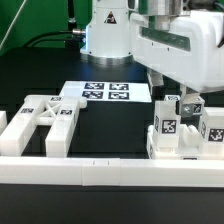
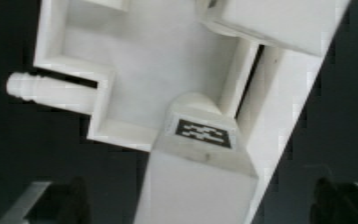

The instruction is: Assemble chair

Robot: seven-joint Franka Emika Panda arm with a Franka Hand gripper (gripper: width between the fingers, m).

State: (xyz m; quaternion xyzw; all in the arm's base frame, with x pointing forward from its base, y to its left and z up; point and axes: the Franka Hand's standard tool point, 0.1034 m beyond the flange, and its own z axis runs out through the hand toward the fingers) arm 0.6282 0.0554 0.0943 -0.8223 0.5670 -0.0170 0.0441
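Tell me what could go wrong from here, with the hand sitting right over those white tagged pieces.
1. The hand straddles the white blocky plastic chair part with its fingers apart. Pulling away off-line could snag the part and tip it.
2. A neighbouring white tagged post stands close beside it, so a nudge might knock both out of place.

The cross-braced frame, to the exterior view's left of the marker board, looked like smooth white plastic with a faint sheen. The marker board itself appeared thin, matt and paper-like, printed in black. The table in front of the board was matt black. The chair parts to the board's right were the same smooth white plastic, and their tags were matt. Beyond the board, the arm shell shone glossy white.
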